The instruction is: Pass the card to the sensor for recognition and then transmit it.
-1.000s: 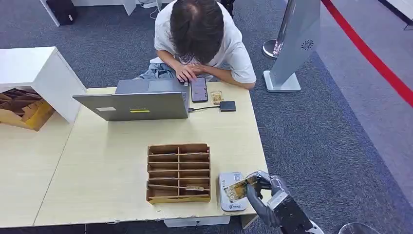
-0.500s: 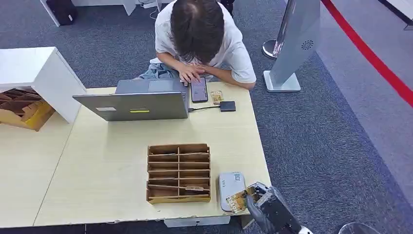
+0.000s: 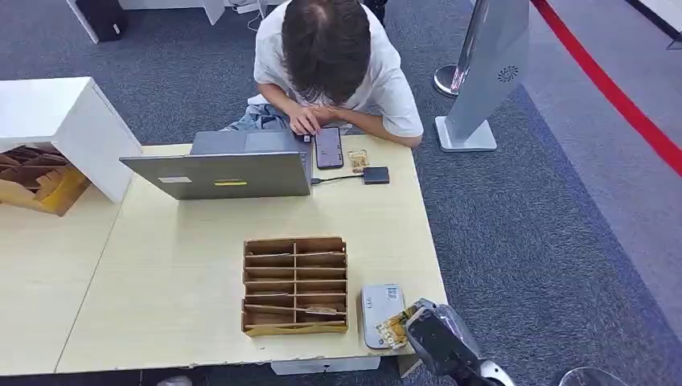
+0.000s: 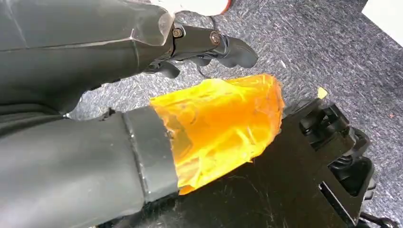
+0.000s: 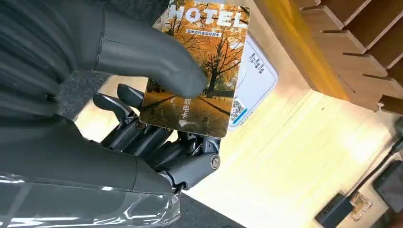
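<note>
Recognition was the step in hand: the right hand (image 3: 434,342) pinched the hotel card (image 5: 199,66) between thumb and fingers, just over the sensor's (image 3: 380,310) near right corner. The card's long axis slanted toward the sensor. Next, probably, a flat presentation over it, then the handover. The left hand's (image 4: 209,45) fingers: open and empty.

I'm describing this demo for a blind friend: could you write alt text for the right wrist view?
The robot's right hand pinches a hotel key card printed with orange autumn trees, thumb on its face and dark fingers behind. Past the card lie a white card reader on a pale wooden table and a slotted wooden card rack.
</note>
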